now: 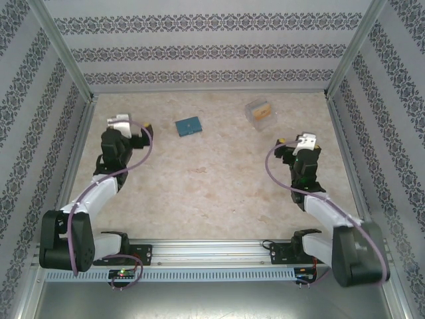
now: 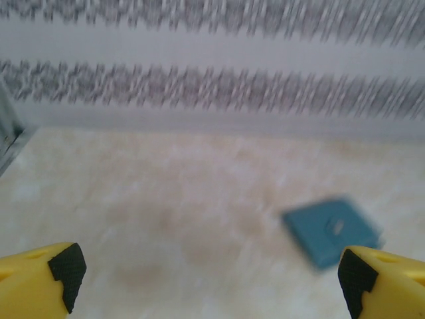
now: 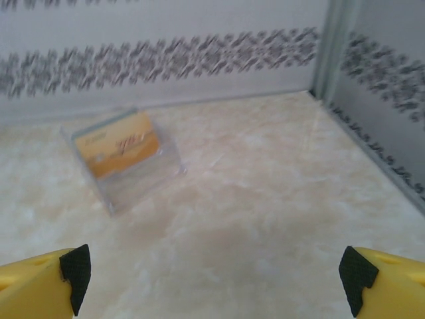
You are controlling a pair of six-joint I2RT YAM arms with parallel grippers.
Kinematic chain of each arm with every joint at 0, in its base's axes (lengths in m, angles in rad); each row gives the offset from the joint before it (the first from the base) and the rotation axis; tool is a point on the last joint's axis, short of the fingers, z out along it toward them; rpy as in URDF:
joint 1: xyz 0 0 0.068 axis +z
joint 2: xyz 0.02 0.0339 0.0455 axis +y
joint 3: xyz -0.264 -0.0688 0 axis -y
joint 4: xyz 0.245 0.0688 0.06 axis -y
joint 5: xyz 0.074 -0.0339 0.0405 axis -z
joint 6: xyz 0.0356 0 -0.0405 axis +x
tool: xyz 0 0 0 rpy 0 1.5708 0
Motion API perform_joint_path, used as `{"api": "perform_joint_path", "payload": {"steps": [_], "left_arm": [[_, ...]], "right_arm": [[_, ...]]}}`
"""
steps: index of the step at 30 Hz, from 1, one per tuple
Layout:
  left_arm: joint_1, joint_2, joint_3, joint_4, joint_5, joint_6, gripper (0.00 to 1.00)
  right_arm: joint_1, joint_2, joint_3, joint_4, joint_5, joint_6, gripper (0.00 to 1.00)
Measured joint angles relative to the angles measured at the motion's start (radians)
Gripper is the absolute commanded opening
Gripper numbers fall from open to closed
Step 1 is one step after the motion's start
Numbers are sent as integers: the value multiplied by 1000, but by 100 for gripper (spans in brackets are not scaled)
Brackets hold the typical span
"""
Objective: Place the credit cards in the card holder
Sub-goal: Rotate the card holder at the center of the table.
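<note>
Pale marbled tabletop point(image 1: 212, 193), patterned grey walls point(image 1: 199, 50). One flat teal-blue card holder point(image 1: 188, 125) lies far centre-left; one clear plastic box point(image 3: 143, 183), far right, holds a yellow-orange credit card point(image 3: 118, 151). Left gripper point(image 2: 209, 276) and right gripper point(image 3: 214, 276) gape wide, empty.

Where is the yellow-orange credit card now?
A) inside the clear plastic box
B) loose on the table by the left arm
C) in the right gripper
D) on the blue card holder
A: the yellow-orange credit card sits inside the clear plastic box, visible through its wall.
</note>
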Motion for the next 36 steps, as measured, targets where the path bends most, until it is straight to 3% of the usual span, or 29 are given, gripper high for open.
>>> {"api": "perform_joint_path", "payload": {"steps": [5, 8, 13, 16, 24, 36], "left_arm": [[0, 287, 335, -87, 175, -124, 99], [-3, 457, 425, -77, 262, -164, 100], [-21, 768, 704, -227, 359, -165, 97], [-37, 886, 855, -312, 406, -166, 100], [-74, 1108, 1159, -496, 492, -173, 95], [-140, 1125, 1228, -842, 454, -174, 87]], "right_arm": [[-14, -215, 60, -256, 74, 254, 98], [-50, -307, 39, -319, 44, 362, 98], [-72, -346, 32, -422, -43, 412, 98], [-72, -345, 34, -481, -107, 422, 98], [-72, -341, 36, -527, -213, 460, 98], [-72, -322, 79, -586, -280, 471, 98]]}}
